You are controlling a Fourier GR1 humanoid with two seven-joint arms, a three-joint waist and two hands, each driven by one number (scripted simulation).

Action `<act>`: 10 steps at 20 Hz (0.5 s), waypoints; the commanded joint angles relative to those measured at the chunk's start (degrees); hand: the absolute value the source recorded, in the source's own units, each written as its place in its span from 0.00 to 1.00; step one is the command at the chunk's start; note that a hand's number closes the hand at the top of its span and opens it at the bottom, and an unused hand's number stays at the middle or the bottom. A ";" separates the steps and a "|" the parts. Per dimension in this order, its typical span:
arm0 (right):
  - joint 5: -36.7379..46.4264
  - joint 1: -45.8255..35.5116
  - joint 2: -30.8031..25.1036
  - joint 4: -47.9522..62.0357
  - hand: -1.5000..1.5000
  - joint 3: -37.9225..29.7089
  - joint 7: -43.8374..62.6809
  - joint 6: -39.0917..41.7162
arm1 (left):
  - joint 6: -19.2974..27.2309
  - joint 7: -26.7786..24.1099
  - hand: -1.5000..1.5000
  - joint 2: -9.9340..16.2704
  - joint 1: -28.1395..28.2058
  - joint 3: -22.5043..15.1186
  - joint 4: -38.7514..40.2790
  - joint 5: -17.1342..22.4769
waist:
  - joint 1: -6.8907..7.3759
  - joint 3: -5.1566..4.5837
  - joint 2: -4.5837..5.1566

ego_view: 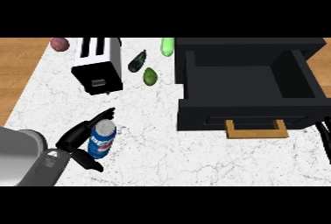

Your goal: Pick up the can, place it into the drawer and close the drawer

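Nearest the viewer, at the lower left, the robot's left hand (pixel 79 139) comes in on a grey forearm. Its black fingers and thumb are open around a blue Pepsi can (pixel 101 140), not yet closed on it, fingers on the far side, thumb on the near side. The can stands on, or just above, the white marble counter (pixel 161 144); whether it has been lifted cannot be told from this view.

At the lower right edge, thin black fingers of the right hand (pixel 324 138) show just beside the drawer's front corner. They look straight and hold nothing.

To the right, well apart from the can, a black drawer (pixel 249 83) stands pulled open, with a wooden handle (pixel 256 130) on its near face. Nothing is seen inside it.

Farther back sit a toaster (pixel 97 65), a green lime-like fruit (pixel 150 76), a dark eggplant (pixel 137 61), a pale green vegetable (pixel 167 46) and a reddish round vegetable (pixel 59 43).

Judged from this, the grasp is not yet made. Carrying the can across, placing it in the drawer and pushing the drawer closed all remain.
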 commanded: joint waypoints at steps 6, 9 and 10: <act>-1.93 -0.29 0.29 -2.34 0.00 -1.31 2.43 -0.35 | -7.91 -1.98 1.00 -0.90 1.71 -2.01 -3.82 2.04 | 0.12 0.00 -0.03; -4.05 -1.05 -1.96 0.60 0.00 -4.24 1.31 1.31 | -10.99 1.04 1.00 -1.74 3.65 -2.36 -9.03 5.30 | 0.54 0.06 -0.16; -2.89 -3.71 -1.21 2.61 0.00 -3.97 0.30 -0.28 | -11.39 2.52 1.00 -2.66 2.24 -1.56 -7.79 6.69 | 0.54 0.04 -0.05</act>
